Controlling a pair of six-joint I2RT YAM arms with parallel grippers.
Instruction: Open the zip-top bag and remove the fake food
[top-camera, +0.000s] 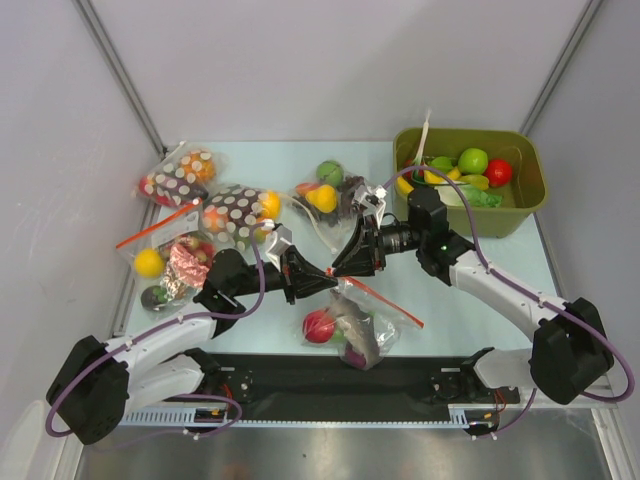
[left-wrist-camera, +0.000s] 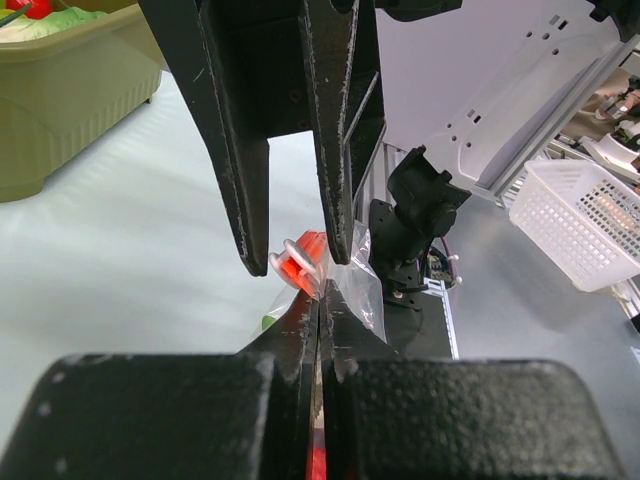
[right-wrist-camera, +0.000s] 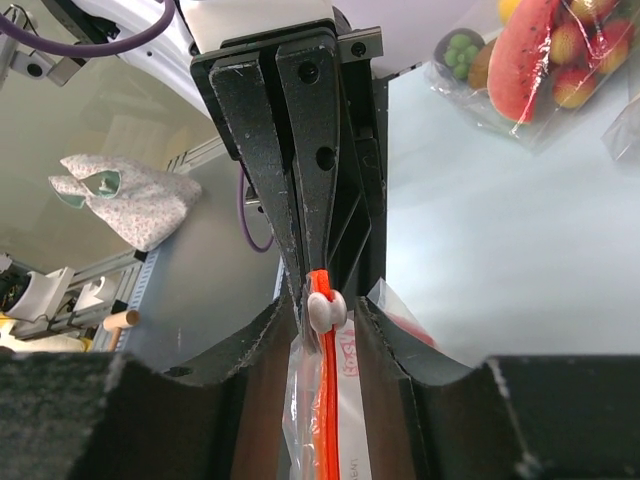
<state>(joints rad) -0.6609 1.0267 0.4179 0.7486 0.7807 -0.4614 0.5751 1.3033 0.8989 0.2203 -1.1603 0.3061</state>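
Observation:
The zip-top bag (top-camera: 375, 315) lies at the table's near middle, its red-orange zip strip (top-camera: 385, 298) running up to where both grippers meet. Inside it I see a red ball (top-camera: 318, 325) and a purple-grey piece (top-camera: 357, 338). My left gripper (top-camera: 326, 273) is shut on the strip's end; in the left wrist view (left-wrist-camera: 322, 298) its jaws are pressed together on the orange strip. My right gripper (top-camera: 342, 268) faces it. In the right wrist view (right-wrist-camera: 328, 300) its fingers stand slightly apart on either side of the white slider (right-wrist-camera: 323, 311) on the strip (right-wrist-camera: 330, 400).
An olive bin (top-camera: 530, 190) of toy fruit stands at the back right. Two brown dotted bags (top-camera: 235, 212) (top-camera: 180, 175) and a clear bag with a yellow ball (top-camera: 165, 265) lie at the left. Another clear bag (top-camera: 330, 190) lies behind the grippers.

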